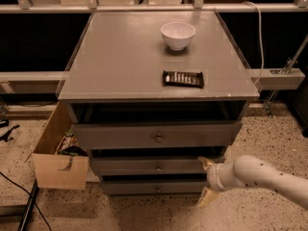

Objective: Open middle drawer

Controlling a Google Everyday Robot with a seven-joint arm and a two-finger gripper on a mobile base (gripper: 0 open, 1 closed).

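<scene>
The gray cabinet (pixel 120 57) has three drawer fronts stacked below its top. The middle drawer (pixel 144 166) is a low gray panel with a small round knob (pixel 158 168) at centre; a dark gap shows above it. The taller top drawer (pixel 154 134) stands out a little. The bottom drawer (pixel 149 187) is the narrowest. My gripper (pixel 206 179) is on a white arm coming from the right, at the right end of the middle drawer front. It is open, with one fingertip (pixel 206 162) by the drawer's right corner and the other lower down.
A white bowl (pixel 178 34) and a dark snack bar (pixel 183 79) lie on the cabinet top. An open cardboard box (pixel 60 170) stands on the floor against the cabinet's left side. A cable (pixel 19 196) runs over the speckled floor at the left.
</scene>
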